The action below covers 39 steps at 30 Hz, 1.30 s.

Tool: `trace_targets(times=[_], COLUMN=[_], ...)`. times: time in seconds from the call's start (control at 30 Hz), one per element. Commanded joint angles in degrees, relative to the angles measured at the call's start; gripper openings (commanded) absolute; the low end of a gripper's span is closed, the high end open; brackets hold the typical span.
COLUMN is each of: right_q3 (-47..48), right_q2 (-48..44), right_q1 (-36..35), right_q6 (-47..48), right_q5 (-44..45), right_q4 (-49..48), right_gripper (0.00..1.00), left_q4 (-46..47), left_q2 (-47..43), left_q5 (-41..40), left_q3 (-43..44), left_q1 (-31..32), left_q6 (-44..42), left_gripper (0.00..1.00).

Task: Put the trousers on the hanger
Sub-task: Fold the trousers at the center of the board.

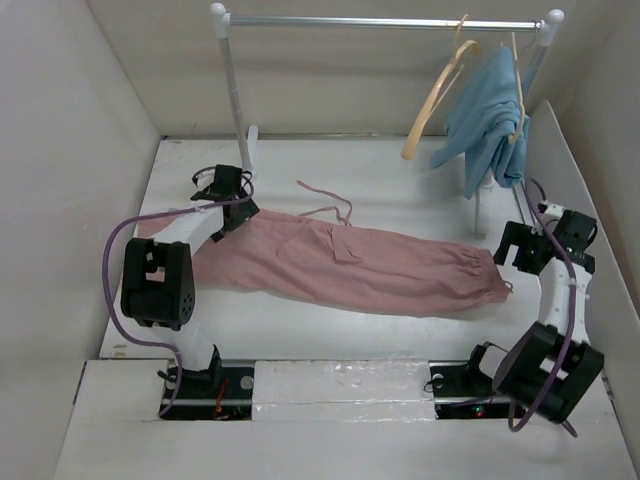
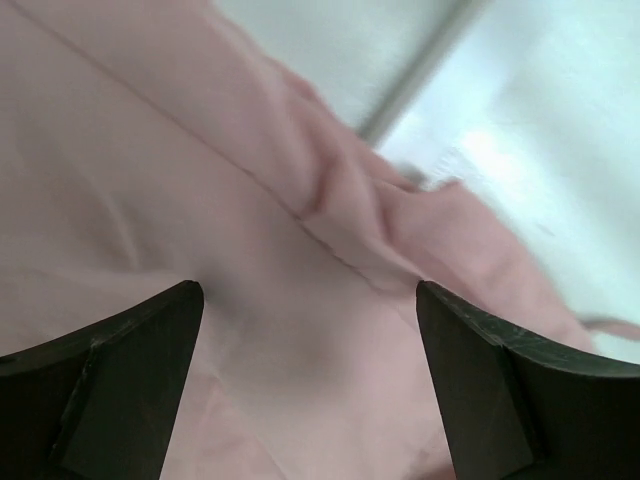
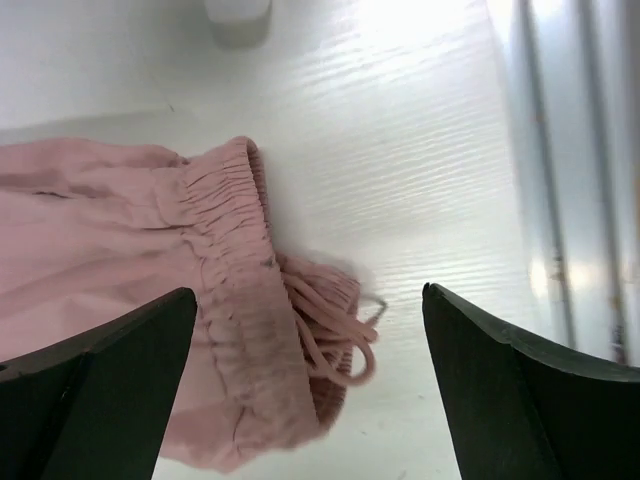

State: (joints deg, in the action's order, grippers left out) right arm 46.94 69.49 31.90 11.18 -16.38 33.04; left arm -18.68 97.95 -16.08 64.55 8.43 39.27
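White table (image 1: 400, 180) fills mid-frame in the top view. A silver clothes rail on white posts (image 1: 380, 21) crosses the upper edge.

Dusty-pink soft trousers (image 1: 340, 265) lie flat across the centre, waist at left and gathered cuffs at right. The left arm covers part of the waist end. A thin pink drawstring (image 1: 335, 205) trails loose above them.

Light-blue garment (image 1: 487, 115) hangs at upper right. A pale tan wooden hanger (image 1: 430, 105) hangs just beside it, bare, well apart from the trousers.

Left gripper (image 2: 308, 295): jaws wide over waist fabric, nothing pinched. Right gripper (image 3: 310, 295): jaws wide over the elastic cuff (image 3: 225, 260), holding nothing.
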Motion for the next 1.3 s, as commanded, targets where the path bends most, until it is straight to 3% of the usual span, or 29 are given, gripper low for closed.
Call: trace_targets(times=[0.0,0.2,0.4,0.53,0.57,0.6,0.7,0.73,0.87,0.9,1.0,1.1,1.17,1.27], right_q3=[-0.17,-11.58,-15.65,-18.1,-19.24,-19.6,-18.47,-17.16,-5.13,3.6,15.67,21.86,31.58,35.13], right_q2=[-8.38,-7.8,3.53,6.79,6.79,6.27,1.9,-0.3,-12.87,-13.68,-12.46,-10.26,-8.16,-7.97], right_q1=[0.62,1.67,2.2,2.2,2.2,2.9,4.84,5.71,6.24,4.59,2.11,0.62,-1.48,-5.16], right_q6=[1.65,0.6,-0.46,-4.66,-5.46,-6.16,-7.4,-7.23,-5.82,-4.69,-1.96,0.07,2.52,3.06], right_q5=[3.99,-1.27,-10.15,-11.83,-12.96,-13.58,-15.34,-14.91,-8.25,-6.14,-1.55,-3.48,-4.97,-3.84], right_q4=[5.37,1.26,-8.76,-14.57,-15.97,-18.16,-16.79,-14.86,-4.14,3.28,9.84,12.83,15.9,18.02], right_gripper=[1.0,1.0,1.0,0.94,0.85,0.58,0.05,0.0,0.0,0.0,0.0,0.0,0.0,0.0], left_q4=[2.76,3.3,5.31,4.88,4.36,3.74,1.81,1.19,-0.57,-1.09,-1.8,-1.63,-1.54,-1.97], left_q2=[-7.5,-11.46,-14.89,-18.23,-18.58,-18.76,-19.46,-19.47,-18.24,-17.8,-14.99,-10.87,-2.91,2.31], left_q5=[1.83,3.06,9.12,7.21,6.42,6.15,1.78,0.36,-3.17,-3.87,-4.75,-4.23,-3.35,-2.91], left_q3=[3.12,1.28,-4.07,-6.19,-6.46,-6.81,-6.9,-6.72,-6.81,-6.72,-5.94,-4.45,-0.43,4.6], left_q1=[1.33,1.33,1.33,6.5,8.08,11.14,17.74,22.55,32.95,34.71,40.95,45.35,48.77,52.21], left_q6=[0.19,-0.51,-0.68,-2.52,-2.7,-2.96,-2.62,-2.27,0.37,0.89,2.83,3.8,5.02,5.29], left_gripper=[0.85,0.87,0.86,0.82,0.81,0.79,0.76,0.73,0.69,0.69,0.68,0.68,0.68,0.68])
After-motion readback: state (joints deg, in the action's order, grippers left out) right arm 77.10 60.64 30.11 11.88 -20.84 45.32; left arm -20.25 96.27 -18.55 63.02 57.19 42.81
